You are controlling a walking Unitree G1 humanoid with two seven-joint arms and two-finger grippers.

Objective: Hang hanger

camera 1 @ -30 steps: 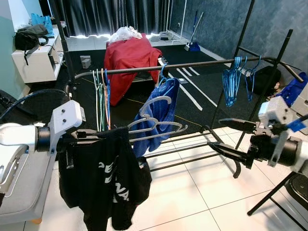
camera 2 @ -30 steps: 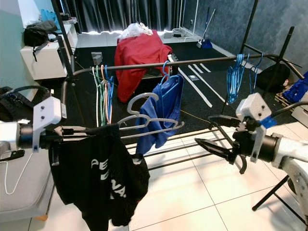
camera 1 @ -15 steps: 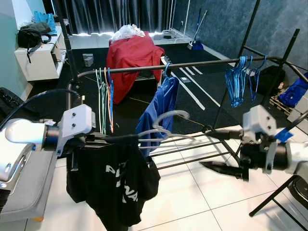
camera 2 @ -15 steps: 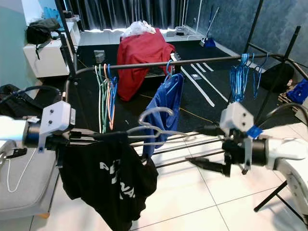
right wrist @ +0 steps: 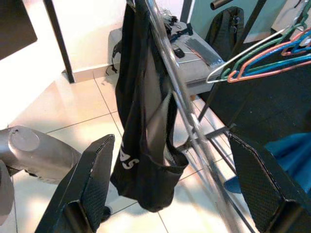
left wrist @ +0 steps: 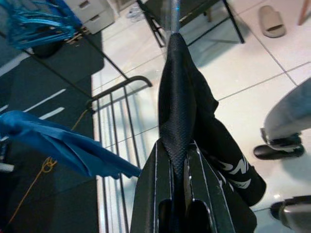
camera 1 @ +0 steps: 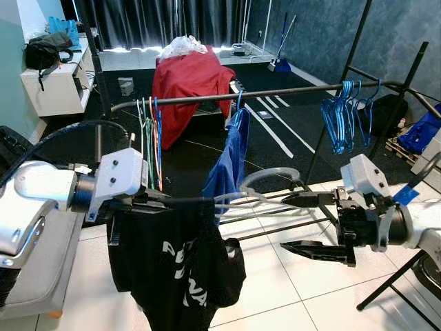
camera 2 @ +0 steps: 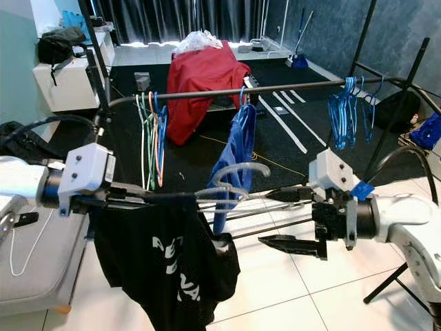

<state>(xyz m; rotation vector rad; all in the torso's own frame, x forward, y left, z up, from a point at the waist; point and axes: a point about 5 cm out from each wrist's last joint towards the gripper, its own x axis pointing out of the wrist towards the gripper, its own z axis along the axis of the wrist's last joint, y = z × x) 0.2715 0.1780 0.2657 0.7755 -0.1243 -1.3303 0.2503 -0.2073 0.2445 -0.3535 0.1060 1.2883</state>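
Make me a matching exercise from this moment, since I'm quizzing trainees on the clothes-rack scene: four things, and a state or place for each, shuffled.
1. black T-shirt
2. blue garment
3. right gripper
4. red cloth

A. open, holding nothing
B. draped over furniture behind the rack
C. on a hanger clamped by the left gripper
D. hanging from the rail

Pairs: 1-C, 2-D, 3-A, 4-B

The hanger with its shirt lies before the rail, between the left gripper and the right gripper. A hung garment is just behind it. Further hangers sit to the right on the rail.
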